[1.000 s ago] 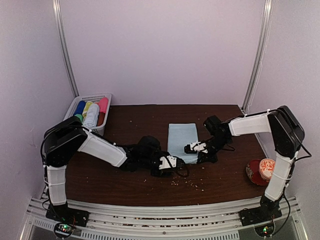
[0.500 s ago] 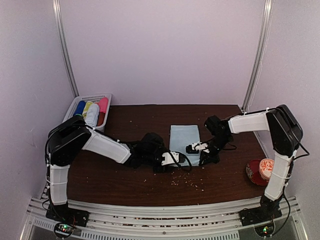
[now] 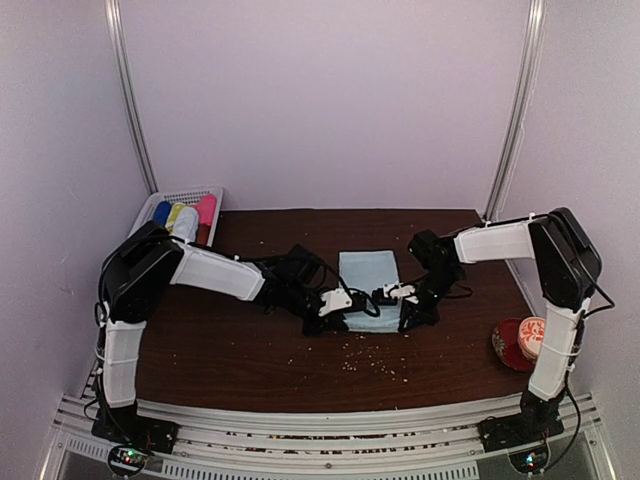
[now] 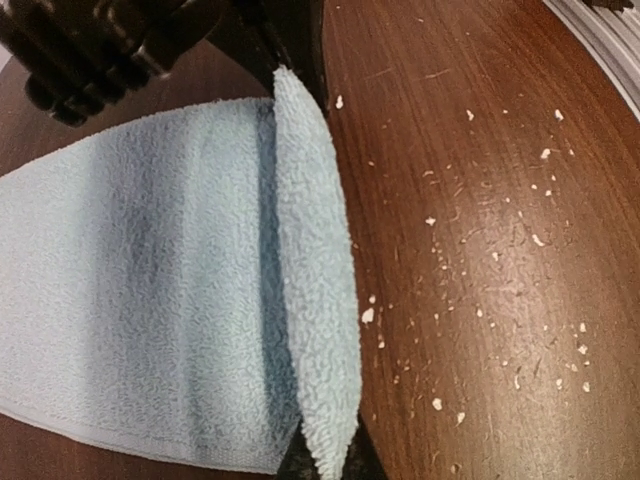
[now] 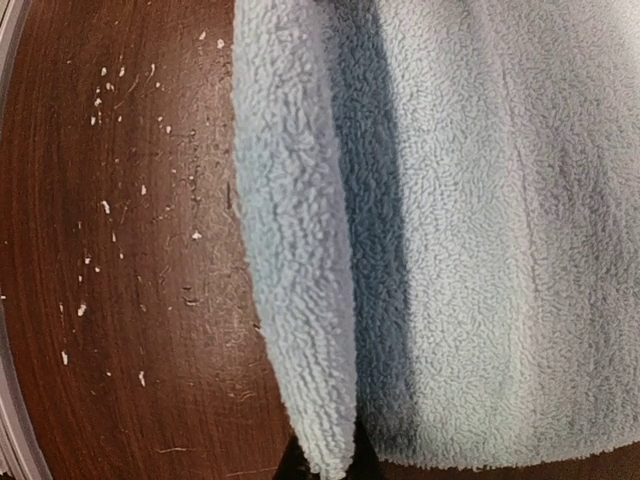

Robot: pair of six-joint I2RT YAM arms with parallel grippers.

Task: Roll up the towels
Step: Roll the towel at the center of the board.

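Observation:
A pale light-blue towel (image 3: 368,275) lies flat in the middle of the brown table (image 3: 240,350). My left gripper (image 3: 342,303) is at its near left corner and my right gripper (image 3: 393,296) is at its near right corner. In the left wrist view the left gripper (image 4: 325,466) is shut on the towel's near edge (image 4: 315,290), which stands up as a pinched ridge above the flat towel (image 4: 140,280). In the right wrist view the right gripper (image 5: 325,466) is shut on the same raised edge (image 5: 295,260) beside the flat towel (image 5: 490,240).
A white basket (image 3: 160,200) with coloured rolls stands at the back left corner. A red dish (image 3: 505,345) sits at the right edge beside the right arm's base. Pale crumbs (image 3: 375,365) are scattered on the wood in front of the towel.
My left gripper has stayed at the towel's near left corner and shut on its edge. The right gripper has stayed shut on the other corner.

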